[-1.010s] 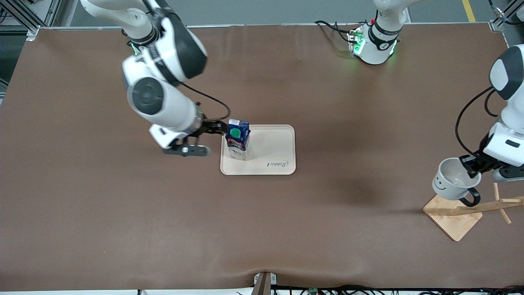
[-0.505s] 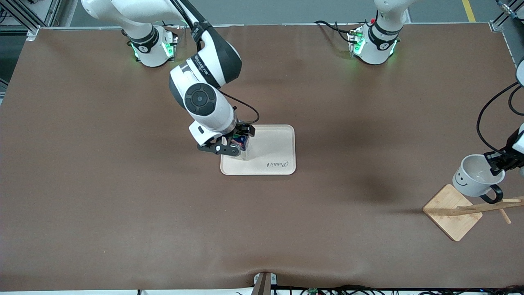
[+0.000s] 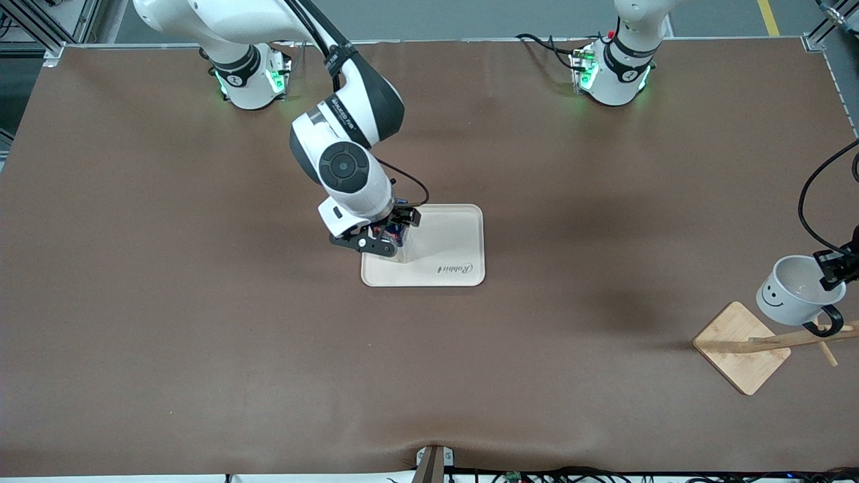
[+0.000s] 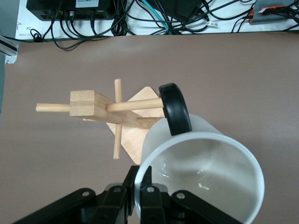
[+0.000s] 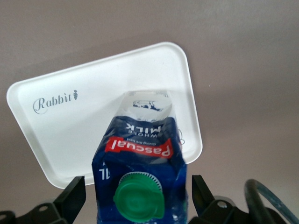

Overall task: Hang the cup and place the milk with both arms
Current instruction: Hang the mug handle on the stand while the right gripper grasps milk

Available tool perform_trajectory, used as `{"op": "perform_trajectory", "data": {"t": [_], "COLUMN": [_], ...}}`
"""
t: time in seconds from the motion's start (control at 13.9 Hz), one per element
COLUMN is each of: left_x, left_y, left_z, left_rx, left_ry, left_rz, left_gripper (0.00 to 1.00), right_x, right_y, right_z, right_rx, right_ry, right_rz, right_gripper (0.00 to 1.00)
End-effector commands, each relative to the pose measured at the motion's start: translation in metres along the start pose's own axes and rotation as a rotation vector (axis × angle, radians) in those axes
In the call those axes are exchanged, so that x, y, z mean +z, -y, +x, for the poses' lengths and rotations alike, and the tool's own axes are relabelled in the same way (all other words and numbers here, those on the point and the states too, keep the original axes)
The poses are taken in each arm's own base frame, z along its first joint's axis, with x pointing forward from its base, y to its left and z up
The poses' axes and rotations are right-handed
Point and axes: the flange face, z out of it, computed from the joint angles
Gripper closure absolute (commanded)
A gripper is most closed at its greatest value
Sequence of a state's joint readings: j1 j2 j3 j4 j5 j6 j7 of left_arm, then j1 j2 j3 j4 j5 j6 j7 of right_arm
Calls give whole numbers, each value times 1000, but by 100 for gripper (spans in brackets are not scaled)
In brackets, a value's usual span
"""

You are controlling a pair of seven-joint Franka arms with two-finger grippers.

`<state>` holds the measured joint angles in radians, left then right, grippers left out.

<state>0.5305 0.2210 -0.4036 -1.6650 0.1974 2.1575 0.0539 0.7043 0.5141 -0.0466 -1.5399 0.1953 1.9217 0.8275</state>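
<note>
Table (image 3: 201,302): brown mat, both arms at work over it.
Tray (image 3: 456,235): under the right gripper (image 3: 389,231), milk (image 5: 138,163) standing on it between fingers spread wide, not gripped.
Rack (image 3: 745,345): just below the left gripper (image 3: 832,268), which is clamped on the cup (image 3: 795,292) rim.
Tip: I'd slide the handle (image 4: 175,107) along the peg (image 4: 135,106) before letting go.
Pose: right arm bent down over the tray; left arm mostly out of sight.
</note>
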Motion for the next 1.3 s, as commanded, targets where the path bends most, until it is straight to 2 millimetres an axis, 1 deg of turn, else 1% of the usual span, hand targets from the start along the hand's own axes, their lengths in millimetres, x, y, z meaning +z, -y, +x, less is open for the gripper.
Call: {"op": "perform_trajectory", "data": {"t": [0.0,0.07,0.14,0.29,0.36,0.43,0.51,0.58,0.65,0.72,0.79,0.87,1.01,1.15,1.23], "left_x": [-1,2,6,13,16,19,22,25,24,21,20,16,10,6,4], "left_y": [4,8,12,14,16,20,23,22,23,22,21,18,13,5,-3], "left_z": [6,5,4,5,5,4,4,5,6,9,11,13,15,16,16], "left_rx": [13,18,11,7,6,0,-6,-6,-6,-5,-4,-1,-3,-1,1], "left_ry": [-10,-6,-1,0,-3,0,2,4,1,-7,-11,-19,-25,-25,-16], "left_rz": [-15,-15,-18,-24,-26,-26,-27,-30,-29,-29,-32,-34,-35,-50,-66], "left_gripper": [100,100,100,100,100,100,98,73,50,30,0,0,0,0,0], "right_x": [9,9,2,-27,-44,-67,-85,-99,-107,-110,-111,-113,-122,-153,-164], "right_y": [-2,-3,-3,-3,-8,-15,-29,-41,-48,-53,-54,-58,-83,-118,-141], "right_z": [-2,0,1,8,16,27,41,52,56,58,57,59,73,89,100], "right_rx": [29,34,51,87,116,154,194,213,216,216,217,223,244,219,202], "right_ry": [-8,-6,-1,-4,33,90,147,166,176,185,186,190,217,231,247], "right_rz": [-26,-28,-17,18,53,111,150,173,169,161,160,158,143,149,148], "right_gripper": [81,99,100,100,100,100,100,100,100,100,100,100,100,100,100]}}
